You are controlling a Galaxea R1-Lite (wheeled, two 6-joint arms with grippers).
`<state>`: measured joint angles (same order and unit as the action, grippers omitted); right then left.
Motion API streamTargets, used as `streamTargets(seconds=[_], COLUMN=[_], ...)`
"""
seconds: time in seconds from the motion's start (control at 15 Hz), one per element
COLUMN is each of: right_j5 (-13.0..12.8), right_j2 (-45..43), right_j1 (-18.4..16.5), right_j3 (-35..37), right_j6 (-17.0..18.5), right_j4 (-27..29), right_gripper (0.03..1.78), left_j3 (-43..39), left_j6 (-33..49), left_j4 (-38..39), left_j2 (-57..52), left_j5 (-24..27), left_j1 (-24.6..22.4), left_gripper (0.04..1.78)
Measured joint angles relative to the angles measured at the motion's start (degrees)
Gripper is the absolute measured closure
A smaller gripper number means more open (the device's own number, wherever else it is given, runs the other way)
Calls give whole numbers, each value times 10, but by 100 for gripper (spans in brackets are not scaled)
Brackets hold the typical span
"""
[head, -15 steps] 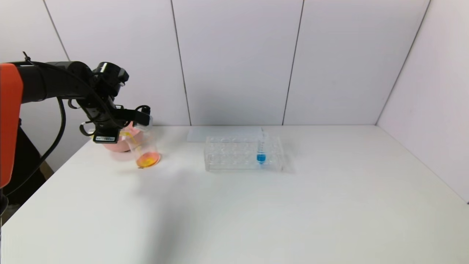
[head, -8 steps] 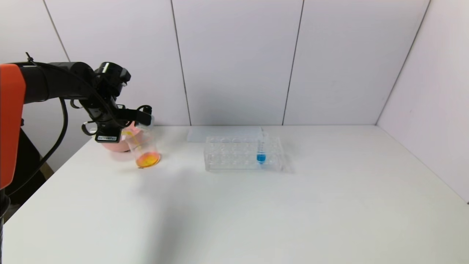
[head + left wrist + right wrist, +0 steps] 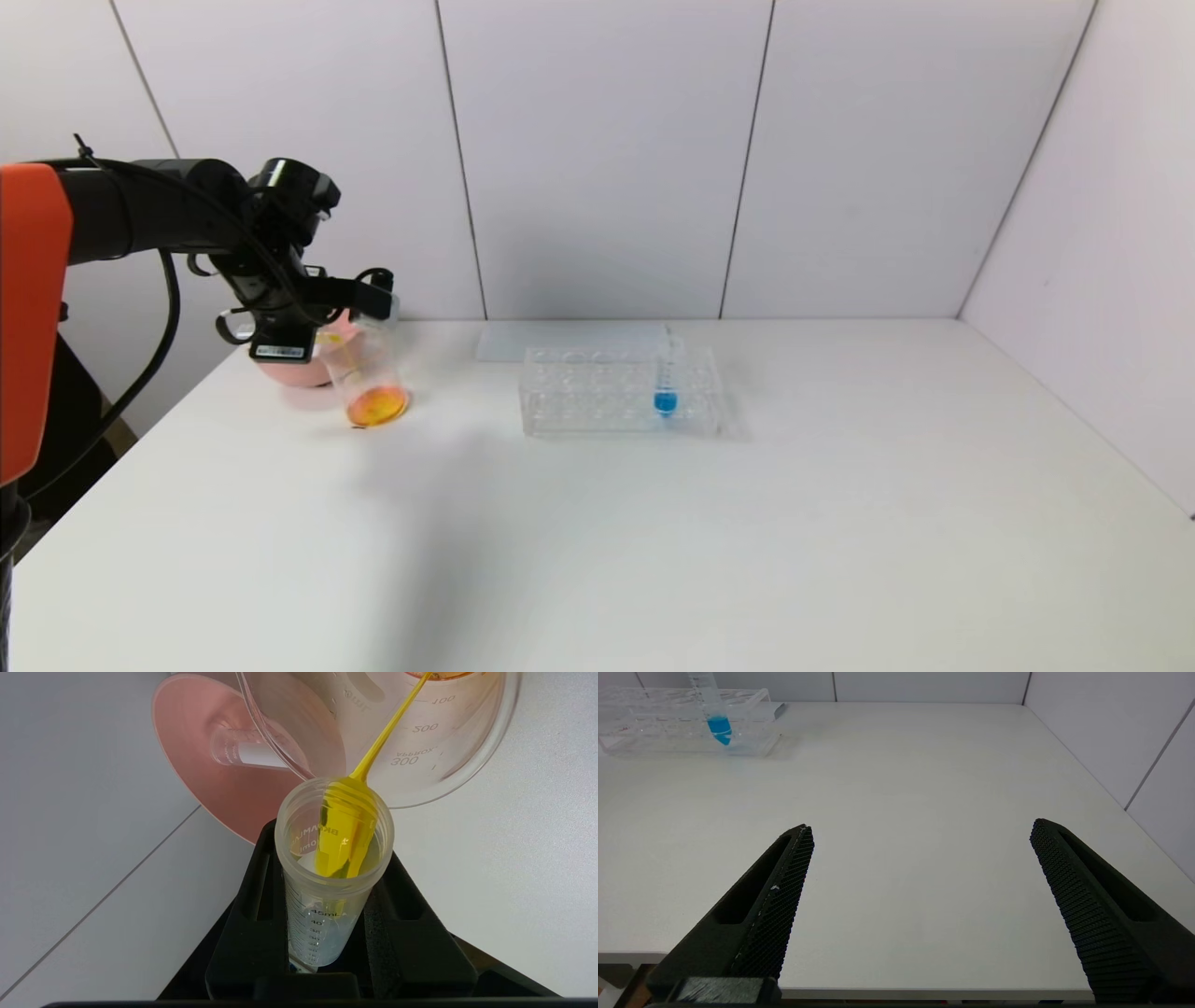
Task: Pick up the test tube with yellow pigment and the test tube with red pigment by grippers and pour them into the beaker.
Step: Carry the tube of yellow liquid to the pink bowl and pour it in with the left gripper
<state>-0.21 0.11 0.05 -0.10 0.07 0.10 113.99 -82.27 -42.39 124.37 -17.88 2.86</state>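
- Pouring is what the left end effector (image 3: 327,933) is doing: it is clamped on the test tube with yellow pigment (image 3: 332,868), with a black finger on each side of the tube's lower part.
- That tube is tipped, and a thin yellow stream (image 3: 390,723) runs from its mouth into the beaker (image 3: 366,373).
- It looks light and hard, and smooth and slippery too. A firm hold low on its body, like this one, should stop it sliding out.
- It also looks like it could crack, so I think the squeeze should be steady, not hard.
- Orange liquid (image 3: 377,407) sits at the bottom of the beaker, which stands on the left side of the worktop (image 3: 597,523).
- Its clear wall looks thin and easy to break, and it may tip if the tube bumps its rim.
- Just behind the beaker is a pink bowl (image 3: 210,765) with an empty tube (image 3: 243,753) lying in it. I cannot tell if that one held the red pigment.
- Farther off, a clear rack (image 3: 621,390) holds a tube of blue liquid (image 3: 665,385), which is not for this job.
- The right end effector (image 3: 920,905) hangs over the near right edge of the worktop, spread wide and holding nothing.
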Motion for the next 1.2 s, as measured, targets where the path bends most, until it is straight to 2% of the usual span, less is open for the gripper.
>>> streamTargets(seconds=[1.2], right_j5=[0], right_j2=[0], right_j1=[0], right_j3=[0], right_j6=[0], right_j4=[0], right_gripper=[11], left_j3=[0], left_j6=[4], left_j4=[2], left_j2=[-7], left_j5=[-2], left_j1=[6], left_gripper=[135])
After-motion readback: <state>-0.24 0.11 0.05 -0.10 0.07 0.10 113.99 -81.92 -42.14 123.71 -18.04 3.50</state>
